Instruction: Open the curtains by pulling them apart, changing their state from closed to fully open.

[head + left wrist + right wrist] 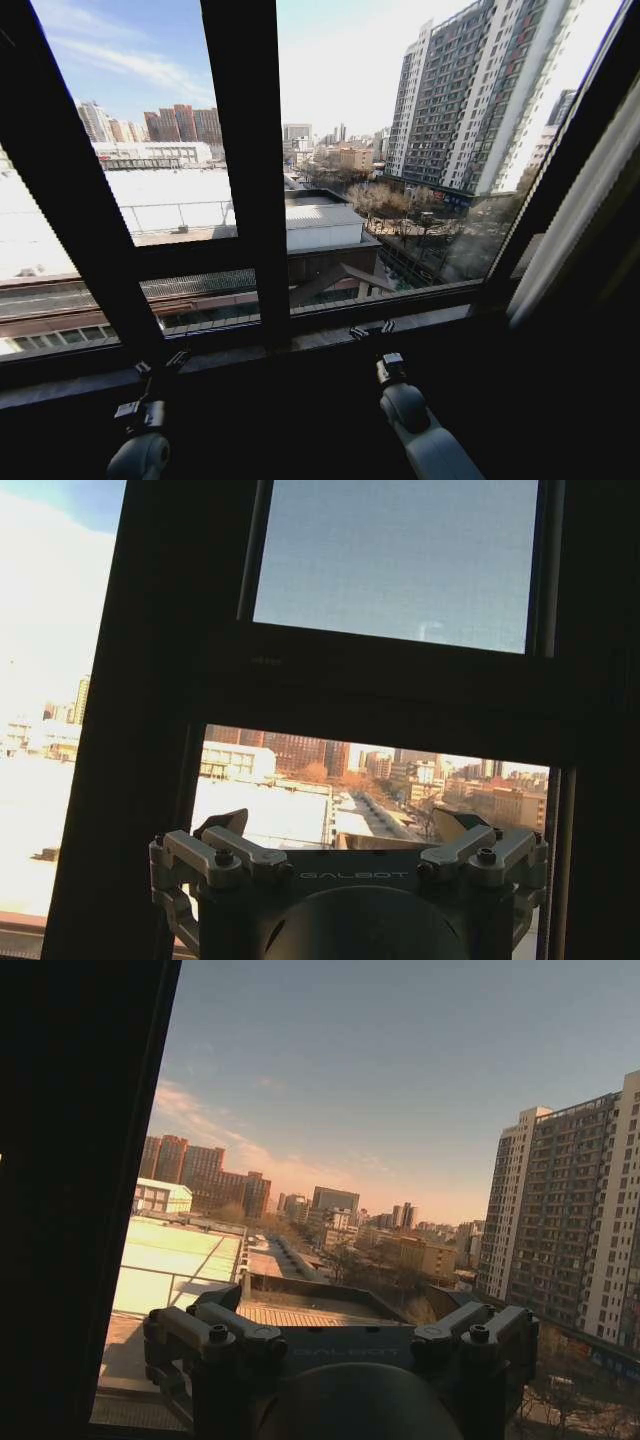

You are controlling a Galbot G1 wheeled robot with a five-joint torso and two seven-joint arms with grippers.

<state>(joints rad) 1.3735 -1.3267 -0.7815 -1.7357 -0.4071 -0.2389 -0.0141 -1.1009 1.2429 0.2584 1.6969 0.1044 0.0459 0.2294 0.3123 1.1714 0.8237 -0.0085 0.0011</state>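
Black window frame bars (245, 170) split bright daylit glass, with a high-rise apartment block (470, 95) outside at two o'clock, a white flat roof (170, 195) at ten, and a dim windowsill (330, 338) below.

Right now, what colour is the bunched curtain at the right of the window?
Greyish-white sheer pleated curtain, clearest in the head view.

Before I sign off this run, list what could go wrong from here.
1. The left claw and right claw, both open, sit low and close to the window sill; a forward move could strike it or the black frame.
2. The curtain hangs bunched at the window's right edge, held by nothing; it might slide back over the glass.
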